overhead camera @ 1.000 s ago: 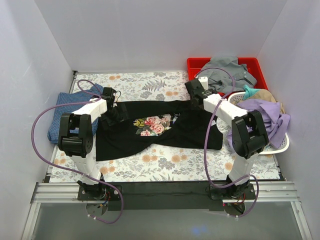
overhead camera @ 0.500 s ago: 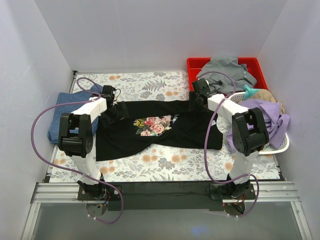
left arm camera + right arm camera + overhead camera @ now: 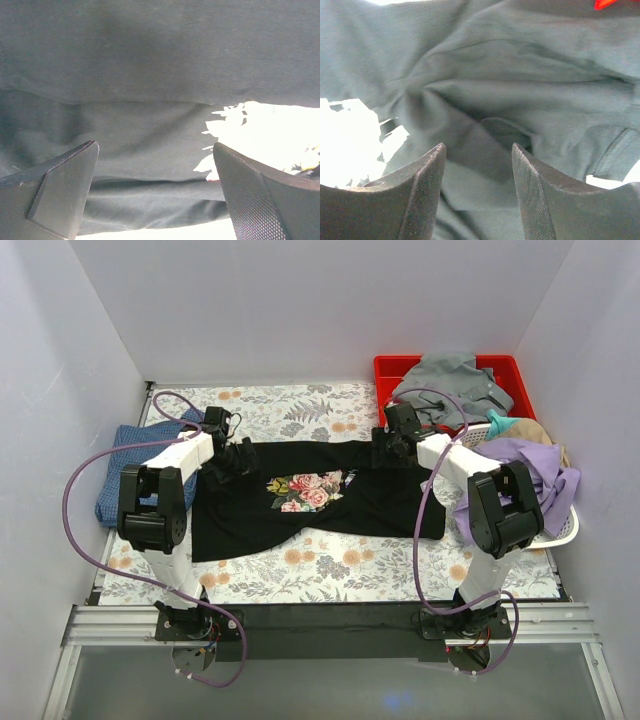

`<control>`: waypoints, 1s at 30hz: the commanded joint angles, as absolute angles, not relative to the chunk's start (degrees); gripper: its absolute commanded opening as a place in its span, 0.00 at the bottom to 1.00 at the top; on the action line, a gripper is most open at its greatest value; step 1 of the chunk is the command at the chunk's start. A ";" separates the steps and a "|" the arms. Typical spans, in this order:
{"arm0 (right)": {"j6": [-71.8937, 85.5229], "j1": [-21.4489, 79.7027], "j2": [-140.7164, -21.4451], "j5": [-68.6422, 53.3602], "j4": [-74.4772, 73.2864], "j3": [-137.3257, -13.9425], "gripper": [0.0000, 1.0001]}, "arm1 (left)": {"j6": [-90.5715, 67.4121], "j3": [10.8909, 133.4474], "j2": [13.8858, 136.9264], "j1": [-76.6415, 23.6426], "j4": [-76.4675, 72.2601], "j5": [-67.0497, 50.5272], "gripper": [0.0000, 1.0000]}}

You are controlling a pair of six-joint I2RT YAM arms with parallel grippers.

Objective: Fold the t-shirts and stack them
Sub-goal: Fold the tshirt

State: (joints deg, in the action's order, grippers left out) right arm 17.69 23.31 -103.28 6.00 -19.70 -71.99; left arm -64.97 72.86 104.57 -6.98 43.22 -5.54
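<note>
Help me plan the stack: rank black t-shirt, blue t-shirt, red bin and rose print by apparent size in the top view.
1. black t-shirt, clearly largest.
2-3. red bin and blue t-shirt look alike; both partly covered, so unranked.
4. rose print, smallest.

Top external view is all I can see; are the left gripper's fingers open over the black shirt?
Observer: Yes, the left gripper is open, with the black t-shirt lying slack across the gap.
Operator: And the right?
Observer: The right gripper is open too, a raised fold of that shirt between its fingers, unpinched.
Operator: Is the left one near an edge?
Observer: Yes, the shirt's edge ends close by that gripper, with bright tablecloth beyond.
</note>
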 commanded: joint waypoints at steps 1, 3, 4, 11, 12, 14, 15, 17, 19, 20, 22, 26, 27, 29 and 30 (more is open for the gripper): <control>15.65 26.10 -97.92 4.83 -17.93 -72.25 0.62 | -64.25 73.22 101.43 -7.47 40.27 -10.36 0.98; 15.56 27.51 -95.90 5.89 -18.37 -70.76 0.63 | -63.11 73.39 100.46 -8.35 38.68 -15.44 0.98; 16.34 27.68 -95.28 5.54 -18.89 -70.23 0.63 | -62.76 73.65 100.37 -9.31 37.54 -17.12 0.98; 20.65 28.39 -87.46 16.50 -19.25 -61.71 0.63 | -61.44 81.28 105.72 -17.38 32.00 -32.94 0.98; 21.09 28.39 -85.36 20.18 -19.25 -61.09 0.65 | -61.09 84.26 107.39 -18.71 31.91 -34.18 0.98; 21.18 28.21 -83.50 22.93 -19.95 -60.12 0.66 | -60.56 87.79 111.96 -23.00 31.55 -35.07 0.98; 21.09 27.95 -82.10 24.77 -20.39 -60.03 0.66 | -60.64 90.67 113.45 -24.33 31.38 -35.07 0.98; 21.27 27.51 -80.43 26.53 -21.88 -59.94 0.67 | -60.64 93.15 117.50 -27.75 30.59 -35.16 0.98; 21.36 26.90 -79.19 28.12 -22.93 -59.85 0.68 | -60.91 96.06 121.44 -30.13 29.62 -34.46 0.98; 21.36 25.94 -78.23 28.39 -23.20 -59.77 0.70 | -61.00 97.11 122.60 -30.76 29.62 -34.19 0.98; 21.62 24.97 -77.44 28.48 -23.73 -59.68 0.70 | -60.91 98.61 124.88 -32.07 29.27 -33.75 0.98; 21.62 22.24 -75.33 27.42 -23.99 -58.19 0.71 | -59.86 99.05 127.09 -33.92 28.56 -32.43 0.98; 21.45 21.80 -75.15 26.73 -23.99 -57.75 0.72 | -59.24 99.14 127.09 -34.36 28.39 -31.39 0.97; 21.62 20.57 -74.88 26.11 -23.99 -57.22 0.72 | -58.98 99.05 126.74 -35.07 28.13 -30.50 0.97; 21.53 20.39 -74.97 25.49 -23.91 -56.61 0.72 | -58.97 98.88 126.39 -35.16 28.04 -29.63 0.97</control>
